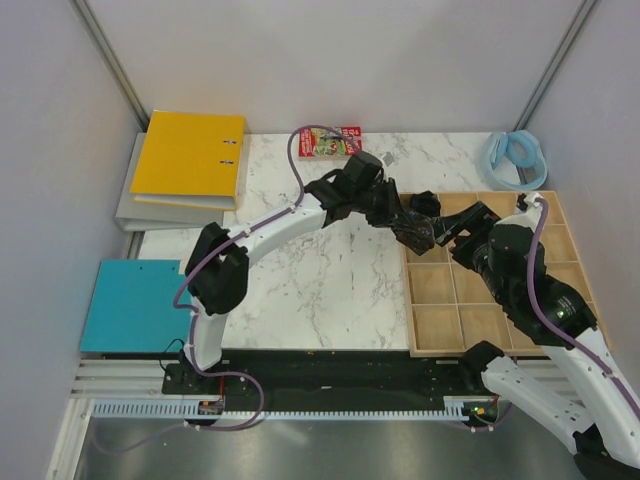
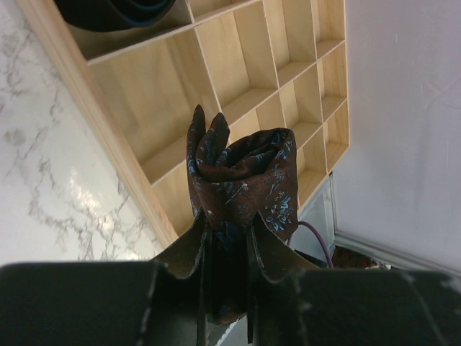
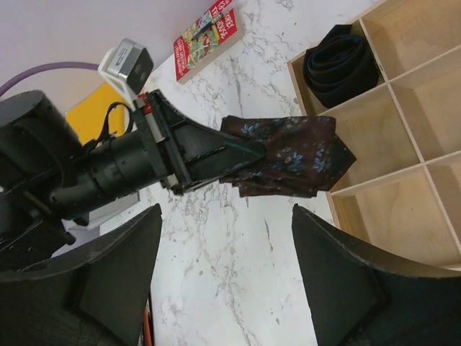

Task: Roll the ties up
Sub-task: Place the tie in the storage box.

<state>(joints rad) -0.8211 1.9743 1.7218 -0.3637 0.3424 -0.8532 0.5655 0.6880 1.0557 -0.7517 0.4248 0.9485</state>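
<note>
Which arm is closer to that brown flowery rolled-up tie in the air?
Left. The left gripper is clamped on the tie, holding it up at the tray's edge. The right gripper sits open facing it, a gap away, not touching.

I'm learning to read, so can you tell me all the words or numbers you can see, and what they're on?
On the red book: there is print on the cover and spine, but it is too blurred to read.
On the yellow binder: no writing shows.
On the rolled tie in the left pincer: only a pattern, no words.
Nothing else carries readable text.
</note>
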